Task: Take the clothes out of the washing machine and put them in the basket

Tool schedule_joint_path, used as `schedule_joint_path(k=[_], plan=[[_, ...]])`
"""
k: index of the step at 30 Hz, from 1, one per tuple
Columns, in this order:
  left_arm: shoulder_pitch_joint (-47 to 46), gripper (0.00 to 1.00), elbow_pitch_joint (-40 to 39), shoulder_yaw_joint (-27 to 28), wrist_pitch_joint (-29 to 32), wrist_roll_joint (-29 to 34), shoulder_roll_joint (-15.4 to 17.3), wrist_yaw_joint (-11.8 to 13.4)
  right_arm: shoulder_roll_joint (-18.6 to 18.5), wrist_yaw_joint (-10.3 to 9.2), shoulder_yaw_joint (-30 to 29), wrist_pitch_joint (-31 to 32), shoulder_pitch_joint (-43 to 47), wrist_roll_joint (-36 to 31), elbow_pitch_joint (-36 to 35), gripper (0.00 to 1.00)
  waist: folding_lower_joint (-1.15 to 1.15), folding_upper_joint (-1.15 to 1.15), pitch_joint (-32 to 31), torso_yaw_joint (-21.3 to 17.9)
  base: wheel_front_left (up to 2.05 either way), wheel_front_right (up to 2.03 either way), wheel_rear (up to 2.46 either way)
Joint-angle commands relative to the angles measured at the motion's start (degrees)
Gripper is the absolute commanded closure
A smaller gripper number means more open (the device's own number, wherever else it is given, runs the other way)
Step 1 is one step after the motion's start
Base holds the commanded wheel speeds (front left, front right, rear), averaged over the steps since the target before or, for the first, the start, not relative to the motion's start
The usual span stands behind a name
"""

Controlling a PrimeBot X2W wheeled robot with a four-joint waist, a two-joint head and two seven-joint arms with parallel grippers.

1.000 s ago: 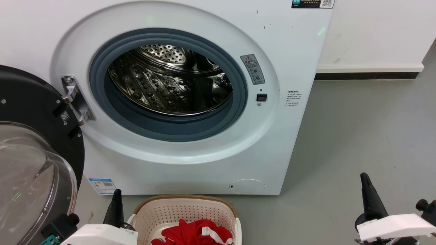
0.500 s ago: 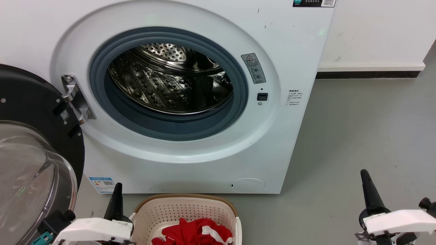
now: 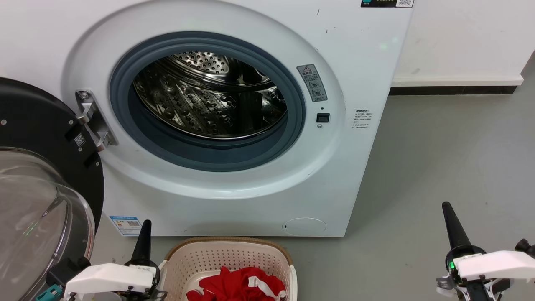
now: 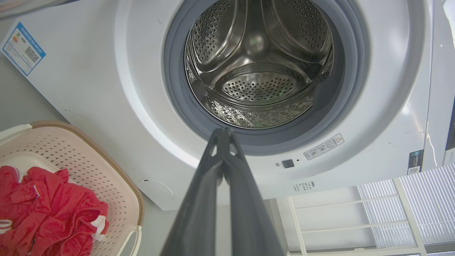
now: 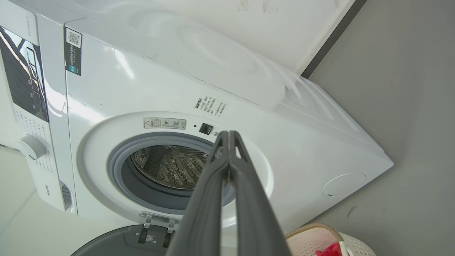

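No wording is legible. On the washer (image 3: 368, 62), a grey label (image 3: 312, 82) with a red warning triangle sits at 3 o'clock of the porthole (image 3: 209, 155). A tiny-print sticker (image 3: 361, 119) lies farther out the same way. A blue label (image 3: 126, 225) with a QR code sits at 7 o'clock. A QR sticker (image 3: 79, 141) is on the door (image 3: 37, 121).

We are looking at a laundry corner, washing machine (image 3: 217, 200) standing on grey floor (image 3: 439, 159), white wall (image 3: 459, 37) and dark skirting (image 3: 451, 90) behind.
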Motion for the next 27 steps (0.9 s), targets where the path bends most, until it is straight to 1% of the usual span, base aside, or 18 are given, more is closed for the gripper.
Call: schedule_joint_path(k=[1, 27], plan=[[-1.47, 1.0, -0.28, 0.37, 0.36, -1.25, 0.04, -0.48, -0.31, 0.0, -0.15, 0.3, -1.28, 1.43, -0.13, 1.0, 0.0, 0.0, 0.02, 0.01, 0.0, 0.0, 0.0], [-3.56, 1.0, 0.92, 1.35, 3.65, -15.24, -0.15, -2.06, -0.21, -0.01, -0.97, 3.86, -3.29, 15.45, 1.19, 1.0, 0.0, 0.0, 0.57, 0.23, 0.0, 0.0, 0.0]])
